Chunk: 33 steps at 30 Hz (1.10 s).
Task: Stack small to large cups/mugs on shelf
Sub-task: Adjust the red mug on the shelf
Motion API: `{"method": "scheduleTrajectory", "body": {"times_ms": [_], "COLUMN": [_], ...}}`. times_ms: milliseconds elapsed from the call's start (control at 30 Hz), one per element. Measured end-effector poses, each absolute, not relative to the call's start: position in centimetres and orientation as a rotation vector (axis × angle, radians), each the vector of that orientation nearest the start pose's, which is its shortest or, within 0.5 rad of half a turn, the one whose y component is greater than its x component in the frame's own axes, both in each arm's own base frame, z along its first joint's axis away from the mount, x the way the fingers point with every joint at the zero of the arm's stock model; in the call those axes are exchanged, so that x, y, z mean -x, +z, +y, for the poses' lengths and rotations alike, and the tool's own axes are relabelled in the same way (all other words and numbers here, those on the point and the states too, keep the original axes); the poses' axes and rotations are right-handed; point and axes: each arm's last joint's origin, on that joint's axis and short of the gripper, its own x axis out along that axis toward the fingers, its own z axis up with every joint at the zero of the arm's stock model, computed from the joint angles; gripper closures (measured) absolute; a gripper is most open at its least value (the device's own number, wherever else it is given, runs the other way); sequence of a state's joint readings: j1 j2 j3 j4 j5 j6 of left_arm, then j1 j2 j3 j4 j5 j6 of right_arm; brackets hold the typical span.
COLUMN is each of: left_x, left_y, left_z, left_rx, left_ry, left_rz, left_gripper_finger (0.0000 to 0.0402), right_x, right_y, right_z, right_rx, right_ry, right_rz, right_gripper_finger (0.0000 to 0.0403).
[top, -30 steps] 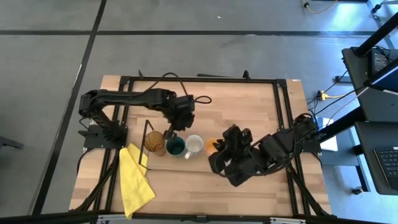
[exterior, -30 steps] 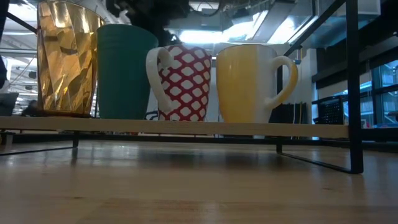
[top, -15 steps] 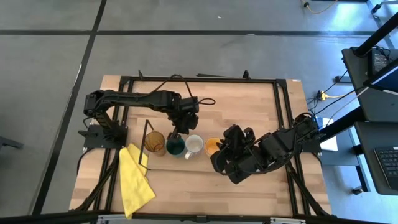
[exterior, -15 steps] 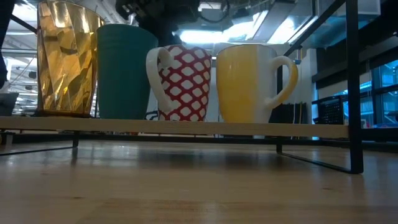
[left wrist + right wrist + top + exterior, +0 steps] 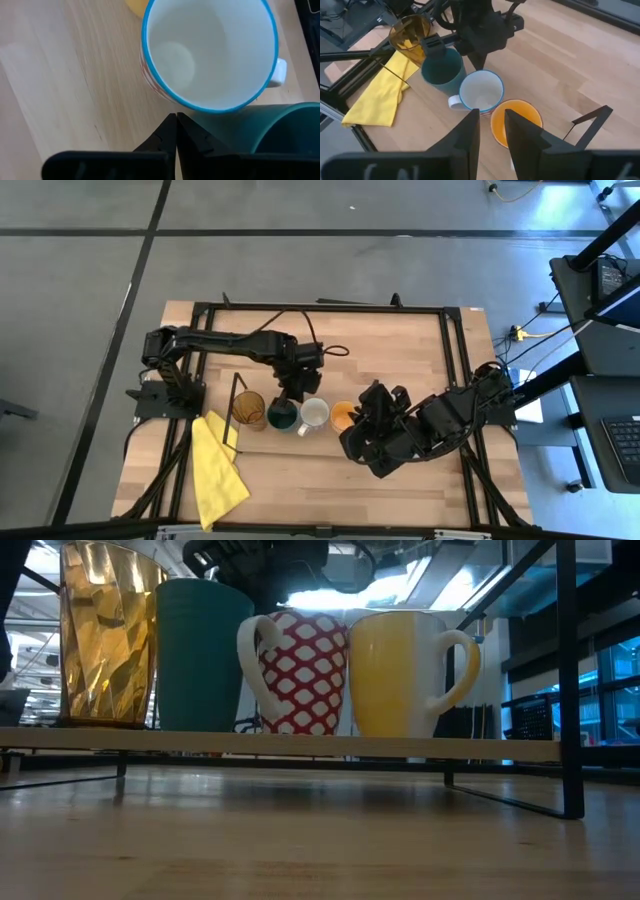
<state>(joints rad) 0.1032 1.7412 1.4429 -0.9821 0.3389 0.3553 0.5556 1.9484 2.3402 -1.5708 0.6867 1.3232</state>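
Four vessels stand upright in one row along the shelf [image 5: 300, 745]: a faceted amber tumbler [image 5: 105, 635], a plain dark green cup [image 5: 200, 655], a mug [image 5: 300, 675] white inside with a blue rim and red-and-white lattice outside, and an orange mug [image 5: 400, 670]; both handles point slantwise toward the near side. The left gripper [image 5: 297, 392] hangs at the far side between the cup and the lattice mug, fingers [image 5: 167, 137] pressed together on nothing; the right gripper [image 5: 492, 132] sits just near the orange mug, fingers a little apart, empty.
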Motion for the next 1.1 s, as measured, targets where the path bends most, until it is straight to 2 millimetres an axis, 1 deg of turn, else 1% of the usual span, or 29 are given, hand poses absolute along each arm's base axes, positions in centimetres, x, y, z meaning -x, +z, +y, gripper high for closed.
{"method": "scheduleTrajectory", "body": {"times_ms": [167,267,333,400,500,600,633,700,767,833,867,967,1100], "left_x": [-34.2,-34.1,-33.9,-33.9,-34.1,-34.2,-34.1,-33.9,-33.6,-33.4,-33.3,-32.8,-31.6], "left_y": [25.8,25.8,26.4,28.0,31.5,35.2,36.0,36.9,36.8,36.3,36.1,35.8,36.3], "left_z": [2.6,2.8,3.2,3.6,4.0,3.2,2.6,1.2,-0.4,-2.3,-3.4,-7.3,-12.8], "left_rx": [-0.015,-0.043,-0.075,-0.092,-0.083,-0.065,-0.055,-0.046,-0.048,-0.048,-0.038,0.025,0.144], "left_ry": [-0.414,-0.378,-0.341,-0.325,-0.292,-0.269,-0.266,-0.249,-0.218,-0.17,-0.147,-0.067,0.143], "left_rz": [1.205,1.22,1.224,1.197,1.143,1.058,1.044,1.048,1.096,1.149,1.161,1.155,1.008], "left_gripper_finger": [0.0394,0.0398,0.04,0.04,0.0395,0.0393,0.0393,0.0397,0.04,0.0399,0.0399,0.04,0.0401], "right_x": [-31.2,-31.2,-31.2,-31.2,-31.0,-30.3,-30.1,-29.5,-28.9,-28.0,-27.6,-26.9,-26.2], "right_y": [41.5,41.5,41.5,41.6,42.1,43.1,43.4,44.0,44.7,45.4,45.6,45.5,44.6], "right_z": [17.2,17.1,17.1,17.0,16.4,15.5,15.3,14.9,14.6,14.6,14.6,15.4,17.0], "right_rx": [-0.511,-0.508,-0.491,-0.476,-0.482,-0.497,-0.499,-0.501,-0.513,-0.525,-0.524,-0.533,-0.509], "right_ry": [-0.665,-0.668,-0.674,-0.676,-0.677,-0.68,-0.681,-0.683,-0.677,-0.661,-0.656,-0.63,-0.574], "right_rz": [0.688,0.683,0.67,0.662,0.655,0.627,0.615,0.587,0.566,0.549,0.543,0.549,0.623], "right_gripper_finger": [0.0311,0.0311,0.0311,0.0311,0.0311,0.0313,0.0317,0.0333,0.0358,0.0387,0.0394,0.0396,0.0398]}}
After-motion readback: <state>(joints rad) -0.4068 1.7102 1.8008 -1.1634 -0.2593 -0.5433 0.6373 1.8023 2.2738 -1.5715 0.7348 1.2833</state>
